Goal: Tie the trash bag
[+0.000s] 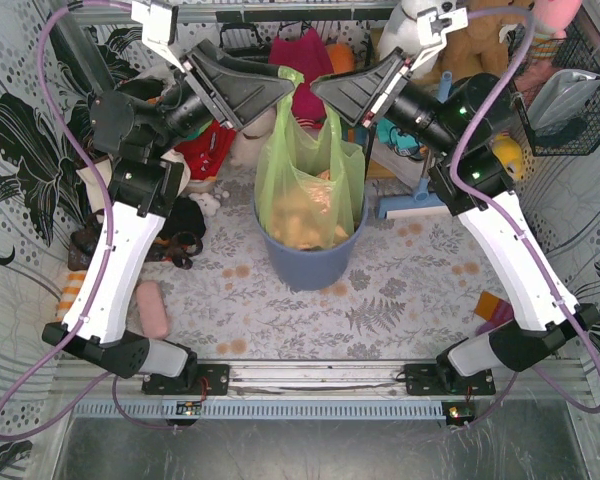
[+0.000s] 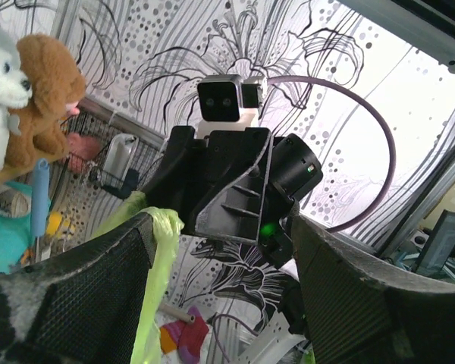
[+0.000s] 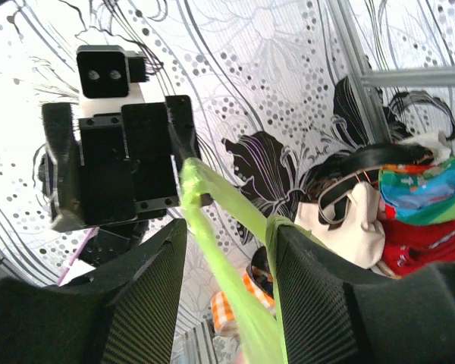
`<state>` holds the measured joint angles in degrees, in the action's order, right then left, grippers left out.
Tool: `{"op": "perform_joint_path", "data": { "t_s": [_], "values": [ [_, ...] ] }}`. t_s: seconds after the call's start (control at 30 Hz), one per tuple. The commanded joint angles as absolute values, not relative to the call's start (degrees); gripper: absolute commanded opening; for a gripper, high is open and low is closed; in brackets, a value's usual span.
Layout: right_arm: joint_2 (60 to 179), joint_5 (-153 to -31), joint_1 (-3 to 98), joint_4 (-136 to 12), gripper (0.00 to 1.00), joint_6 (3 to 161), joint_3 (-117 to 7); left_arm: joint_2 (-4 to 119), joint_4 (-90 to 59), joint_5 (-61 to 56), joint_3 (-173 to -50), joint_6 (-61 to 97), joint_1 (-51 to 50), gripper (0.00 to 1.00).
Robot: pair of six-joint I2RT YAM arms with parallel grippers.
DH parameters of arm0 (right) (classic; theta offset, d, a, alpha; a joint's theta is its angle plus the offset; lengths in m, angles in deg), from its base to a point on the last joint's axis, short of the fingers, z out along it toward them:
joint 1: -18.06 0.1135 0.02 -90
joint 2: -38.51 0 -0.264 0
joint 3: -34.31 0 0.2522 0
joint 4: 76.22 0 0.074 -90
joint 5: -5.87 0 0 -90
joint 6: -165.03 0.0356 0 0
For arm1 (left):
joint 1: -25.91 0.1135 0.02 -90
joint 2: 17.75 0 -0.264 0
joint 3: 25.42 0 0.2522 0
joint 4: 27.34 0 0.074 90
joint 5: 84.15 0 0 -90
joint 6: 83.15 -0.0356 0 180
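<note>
- Left gripper: raised high above the table. Its two fingers stand wide apart and clamp nothing. A pale green strip of bag lies draped against one finger, on the 9 o'clock side of the left wrist view.
- Right gripper: raised to face the left one, with its fingers about half apart and not pinching. In the right wrist view, one green strip runs through the gap from 11 o'clock down to 5 o'clock. A second strip hugs the edge of the finger on the 3 o'clock side.
- Trash bag: thin, see-through green plastic. It sits in a round blue-grey bin at mid-table, with crumpled tan paper showing through.
- Key relation, seen from overhead: the bag's body lies at 5 o'clock from the left gripper and at 7 o'clock from the right, below and between the two tips. Its handles rise toward 12 o'clock, so its long axis runs from bin to grippers.
- The left handle touches the left gripper's tip, and the right handle hangs just beside the right gripper's tip. Neither arm looks nearer; each is closest to the handle on its own side.
- The coming move probably depends on each gripper closing on its own handle before the two can be crossed.
- Count: two arms, two grippers, one bag with two handles, one bin.
</note>
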<state>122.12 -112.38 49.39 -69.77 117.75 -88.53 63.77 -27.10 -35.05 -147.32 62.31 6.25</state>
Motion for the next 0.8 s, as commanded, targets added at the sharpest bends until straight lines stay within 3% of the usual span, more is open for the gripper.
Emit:
{"op": "perform_joint_path", "data": {
  "t_s": [0.0,0.57,0.77],
  "values": [
    [120.2,-111.8,49.5,-74.3,0.49,119.6,-81.4,61.0,-29.0,-33.5,-141.0,60.5,6.4,0.79],
    [118.1,-112.3,49.5,-72.1,0.49,118.7,-78.4,60.8,-21.2,-37.6,-138.5,57.7,6.9,0.8],
    [117.4,-111.7,49.5,-68.0,0.42,116.8,-76.7,60.0,-17.9,-39.0,-135.3,55.6,6.9,0.8]
  ]
}}
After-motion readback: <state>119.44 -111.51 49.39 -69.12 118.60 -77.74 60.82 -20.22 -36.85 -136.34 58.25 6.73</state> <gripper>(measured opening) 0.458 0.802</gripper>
